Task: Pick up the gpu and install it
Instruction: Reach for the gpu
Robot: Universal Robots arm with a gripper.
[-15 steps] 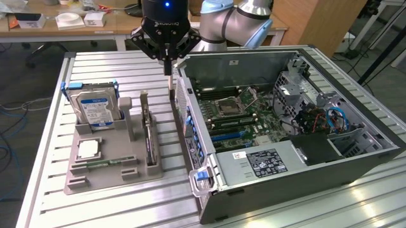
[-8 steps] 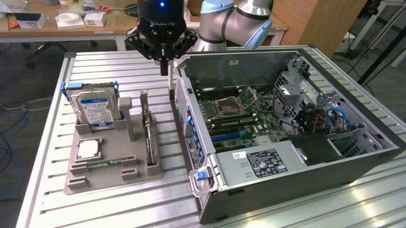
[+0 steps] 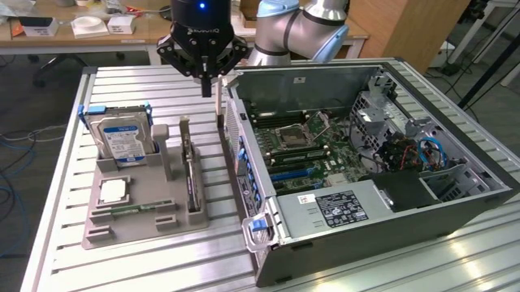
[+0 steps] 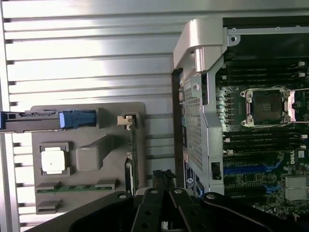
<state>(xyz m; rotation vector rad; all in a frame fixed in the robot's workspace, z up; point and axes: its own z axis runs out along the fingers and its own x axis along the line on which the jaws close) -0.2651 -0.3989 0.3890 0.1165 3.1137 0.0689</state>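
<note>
1 gripper (image 3: pixel 206 91), fingers together; wrist view shows the gpu (image 4: pixel 133 159) edge-on in tray (image 4: pixel 87 116).

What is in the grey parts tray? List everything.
Hard drive upright, square silver chip, green memory stick, gpu on edge. Slots of the tray hide the drive's and gpu's lower edges.

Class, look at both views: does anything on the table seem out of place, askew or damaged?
Nothing stands out. The hard drive, chip and gpu sit squarely in their slots in the grey tray; the open case lies flat beside it. The shut gripper hangs over the gap between them.
</note>
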